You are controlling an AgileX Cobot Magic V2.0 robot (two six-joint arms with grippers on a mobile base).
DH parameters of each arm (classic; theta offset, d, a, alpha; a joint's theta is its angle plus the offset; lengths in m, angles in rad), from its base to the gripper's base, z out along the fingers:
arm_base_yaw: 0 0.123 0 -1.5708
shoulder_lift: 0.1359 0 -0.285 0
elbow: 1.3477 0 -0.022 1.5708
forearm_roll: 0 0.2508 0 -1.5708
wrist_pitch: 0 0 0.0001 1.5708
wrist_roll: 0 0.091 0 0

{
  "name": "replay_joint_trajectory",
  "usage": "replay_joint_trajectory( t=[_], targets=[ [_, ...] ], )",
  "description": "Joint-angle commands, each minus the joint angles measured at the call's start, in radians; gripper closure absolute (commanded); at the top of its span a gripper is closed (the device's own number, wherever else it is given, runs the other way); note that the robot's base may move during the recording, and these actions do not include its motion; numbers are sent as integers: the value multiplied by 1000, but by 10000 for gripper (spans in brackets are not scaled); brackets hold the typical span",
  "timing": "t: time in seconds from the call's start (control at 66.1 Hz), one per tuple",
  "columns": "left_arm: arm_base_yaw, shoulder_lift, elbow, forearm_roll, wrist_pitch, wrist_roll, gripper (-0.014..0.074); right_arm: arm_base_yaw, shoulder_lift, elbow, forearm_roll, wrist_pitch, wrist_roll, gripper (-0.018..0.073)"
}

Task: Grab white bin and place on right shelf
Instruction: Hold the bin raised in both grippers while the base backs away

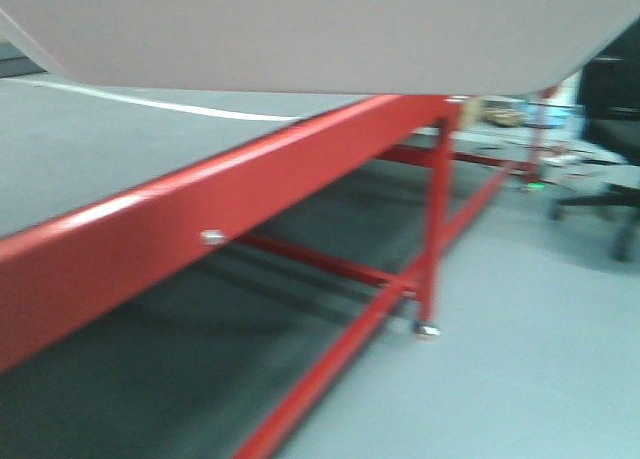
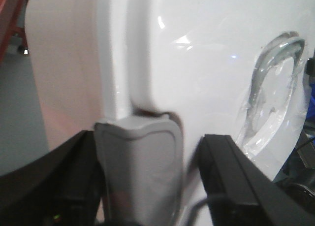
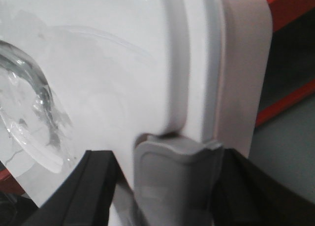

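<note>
Holding white bin (image 1: 300, 29) aloft beside red table (image 1: 150, 229), judged mid-carry. Clamped with left gripper (image 2: 152, 137) across grey latch (image 2: 138, 162), glossy lid (image 2: 206, 63) just ahead of the fingers. Clamped likewise with right gripper (image 3: 165, 157) on opposite latch (image 3: 172, 181). Gripped at both ends, presumably to keep so wide a tub level. No sight of right shelf; placing not yet done. Front view blurred, suggesting motion.
</note>
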Motion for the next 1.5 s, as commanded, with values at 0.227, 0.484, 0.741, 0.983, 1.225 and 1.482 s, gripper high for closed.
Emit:
replay_joint_trajectory(
  t=[0.227, 0.484, 0.741, 0.983, 1.225, 1.482],
  targets=[
    [-19, -17, -37, -220, 53, 14, 323, 8, -11, -37, 192, 40, -6, 122],
    [-19, -17, -37, -220, 53, 14, 323, 8, -11, -37, 192, 40, -6, 122],
    [-19, -17, -37, -220, 53, 14, 323, 8, -11, -37, 192, 40, -6, 122],
    [-19, -17, -37, -220, 53, 14, 323, 8, -11, -37, 192, 40, -6, 122],
    [-19, -17, -37, -220, 53, 14, 323, 8, -11, -37, 192, 40, -6, 122],
    [-19, -17, -37, -220, 53, 14, 323, 8, -11, -37, 192, 40, -6, 122]
  ],
)
